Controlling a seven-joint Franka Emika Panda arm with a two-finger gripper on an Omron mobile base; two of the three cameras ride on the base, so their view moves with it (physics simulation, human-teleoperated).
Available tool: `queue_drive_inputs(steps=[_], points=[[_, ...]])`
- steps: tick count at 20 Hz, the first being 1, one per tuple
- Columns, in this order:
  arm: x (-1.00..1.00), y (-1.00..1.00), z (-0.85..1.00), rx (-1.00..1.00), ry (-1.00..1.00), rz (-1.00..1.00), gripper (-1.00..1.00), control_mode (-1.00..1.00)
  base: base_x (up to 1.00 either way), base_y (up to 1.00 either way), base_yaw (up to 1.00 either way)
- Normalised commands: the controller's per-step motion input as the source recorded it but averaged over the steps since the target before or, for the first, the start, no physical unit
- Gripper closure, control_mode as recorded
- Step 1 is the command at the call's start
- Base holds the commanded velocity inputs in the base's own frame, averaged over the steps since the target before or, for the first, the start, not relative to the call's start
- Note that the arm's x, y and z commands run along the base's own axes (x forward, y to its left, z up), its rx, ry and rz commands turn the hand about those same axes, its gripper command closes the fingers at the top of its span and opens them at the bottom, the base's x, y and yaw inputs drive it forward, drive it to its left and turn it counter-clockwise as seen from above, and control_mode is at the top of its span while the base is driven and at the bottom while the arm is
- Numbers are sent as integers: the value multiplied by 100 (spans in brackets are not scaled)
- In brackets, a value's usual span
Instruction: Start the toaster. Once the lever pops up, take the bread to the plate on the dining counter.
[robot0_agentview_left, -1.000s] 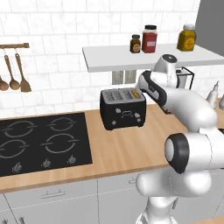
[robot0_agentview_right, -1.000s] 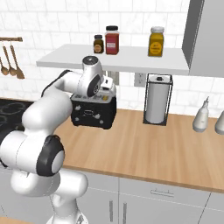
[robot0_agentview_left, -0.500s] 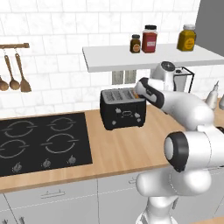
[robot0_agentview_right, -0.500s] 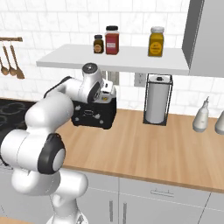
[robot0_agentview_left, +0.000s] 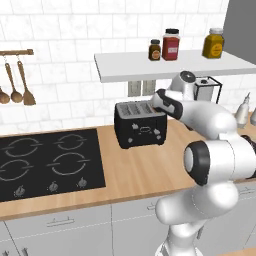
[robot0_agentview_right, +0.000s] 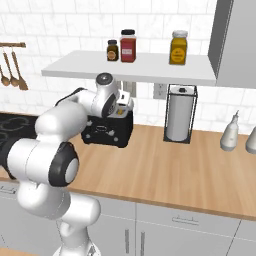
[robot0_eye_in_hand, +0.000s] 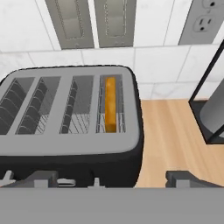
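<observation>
The toaster (robot0_eye_in_hand: 70, 118) is a black box with a grey top and four slots, standing on the wooden counter (robot0_agentview_left: 135, 170) against the tiled wall. The bread (robot0_eye_in_hand: 110, 104) sits edge-up in the slot at 3 o'clock, tan-orange. The gripper (robot0_eye_in_hand: 109, 177) hovers above the toaster's front at 6 o'clock, fingers spread apart, holding nothing.

Black toaster (robot0_eye_in_hand: 70, 151) with grey wire-lined slots, golden-brown bread (robot0_eye_in_hand: 110, 103), light wood counter (robot0_eye_in_hand: 175, 135), white tiled wall (robot0_agentview_left: 60, 30)
</observation>
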Motion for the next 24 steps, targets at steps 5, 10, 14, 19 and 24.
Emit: queue_drive_inputs(steps=[5, 10, 14, 19, 24], points=[[25, 0, 0, 0, -1, 0, -100, -100, 0, 0, 0], [3, 1, -2, 0, 0, 0, -100, -100, 0, 0, 0], [0, 0, 0, 0, 0, 0, -100, -100, 0, 0, 0], [0, 0, 0, 0, 0, 0, -100, -100, 0, 0, 0], [0, 0, 0, 0, 0, 0, -100, -100, 0, 0, 0]])
